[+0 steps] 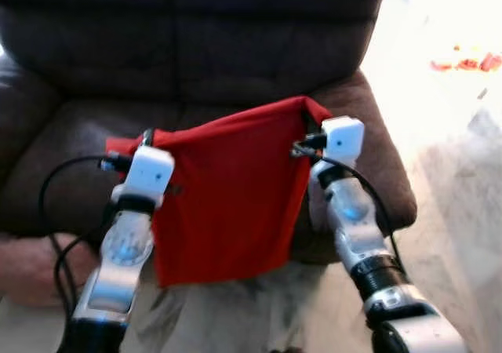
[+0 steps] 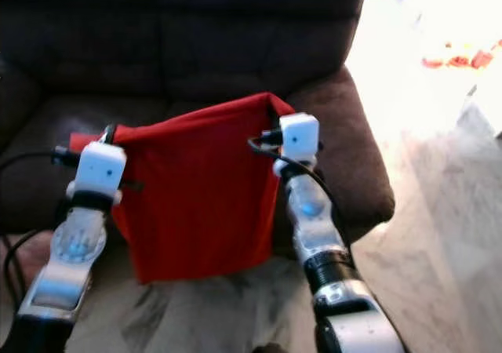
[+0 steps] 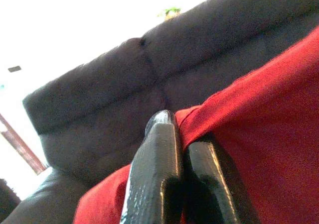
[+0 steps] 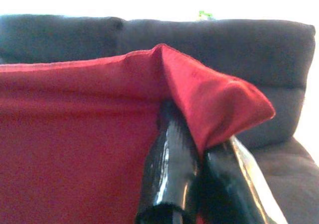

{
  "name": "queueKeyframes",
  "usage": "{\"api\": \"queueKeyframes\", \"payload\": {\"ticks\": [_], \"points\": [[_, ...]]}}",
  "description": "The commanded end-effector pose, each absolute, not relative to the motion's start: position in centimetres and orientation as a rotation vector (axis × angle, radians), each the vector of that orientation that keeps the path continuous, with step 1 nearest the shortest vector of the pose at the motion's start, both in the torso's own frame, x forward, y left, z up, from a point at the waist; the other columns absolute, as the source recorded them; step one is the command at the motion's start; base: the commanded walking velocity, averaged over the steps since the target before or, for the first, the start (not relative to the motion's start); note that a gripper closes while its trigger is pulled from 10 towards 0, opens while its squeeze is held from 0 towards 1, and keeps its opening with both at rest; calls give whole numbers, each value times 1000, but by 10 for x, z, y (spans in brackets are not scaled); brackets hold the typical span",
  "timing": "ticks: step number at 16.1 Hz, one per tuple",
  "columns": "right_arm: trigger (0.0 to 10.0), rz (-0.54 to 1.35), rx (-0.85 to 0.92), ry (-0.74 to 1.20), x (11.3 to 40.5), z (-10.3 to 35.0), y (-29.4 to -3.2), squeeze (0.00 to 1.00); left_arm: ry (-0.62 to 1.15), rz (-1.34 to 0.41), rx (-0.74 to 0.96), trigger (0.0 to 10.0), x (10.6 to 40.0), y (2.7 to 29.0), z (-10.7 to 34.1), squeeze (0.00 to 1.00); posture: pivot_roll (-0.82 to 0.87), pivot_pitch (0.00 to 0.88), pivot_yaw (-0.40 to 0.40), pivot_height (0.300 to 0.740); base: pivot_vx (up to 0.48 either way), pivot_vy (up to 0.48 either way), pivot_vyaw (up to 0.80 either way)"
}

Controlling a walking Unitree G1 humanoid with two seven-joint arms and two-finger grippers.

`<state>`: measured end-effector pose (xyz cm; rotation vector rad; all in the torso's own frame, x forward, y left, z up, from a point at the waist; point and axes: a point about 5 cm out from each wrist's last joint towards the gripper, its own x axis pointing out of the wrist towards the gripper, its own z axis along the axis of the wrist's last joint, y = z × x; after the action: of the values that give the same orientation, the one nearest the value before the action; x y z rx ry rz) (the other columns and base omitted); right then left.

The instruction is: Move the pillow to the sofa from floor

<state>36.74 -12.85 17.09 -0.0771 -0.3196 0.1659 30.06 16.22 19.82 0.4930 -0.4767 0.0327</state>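
The left gripper [image 3: 174,149] has its two black fingers [image 3: 157,179] pressed together on the upper left corner of a red pillow [image 1: 227,204], with a fold of red cloth pinched between them. The right gripper [image 4: 199,149] is likewise clamped on the pillow's upper right corner, where the cloth bunches into a peak that drapes over one finger [image 4: 172,169]. Held by these two corners, the pillow hangs flat and limp, like a thin cover, between the two silver arms, its upper edge stretched from one gripper to the other and sloping up toward the right one. Its lower edge hangs free in front of the front edge of the sofa's seat, over the pale floor [image 1: 439,212]. Behind and beneath the pillow is a dark brown sofa [image 1: 196,47] with a plush seat and a tall padded back; the pillow's top edge sits over the front half of the seat cushion, and its right corner is near the seat's right edge. Black cables loop from the left arm's wrist. To the right of the sofa the floor is brightly lit, with some small blurred orange-red things [image 1: 467,61] lying well apart from the sofa.
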Motion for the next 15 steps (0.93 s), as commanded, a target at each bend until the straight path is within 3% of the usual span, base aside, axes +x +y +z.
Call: {"api": "queueKeyframes", "payload": {"ticks": [1,3,10,15], "points": [[10000,119,-43,-414,370,195,-135,0,-603,73,509,10000,295,167,228,0,96,130,-52,740,262,0,0],[10000,118,-6,-432,372,204,-133,0,-630,72,505,10000,295,166,239,0,94,128,-50,740,266,0,0],[10000,134,10,-445,372,208,-129,0,-667,53,469,10000,296,164,255,0,98,123,-45,740,267,0,-783],[10000,120,3,-484,372,219,-130,0,-694,54,461,10000,297,166,268,0,105,120,-40,740,267,0,0]]}}
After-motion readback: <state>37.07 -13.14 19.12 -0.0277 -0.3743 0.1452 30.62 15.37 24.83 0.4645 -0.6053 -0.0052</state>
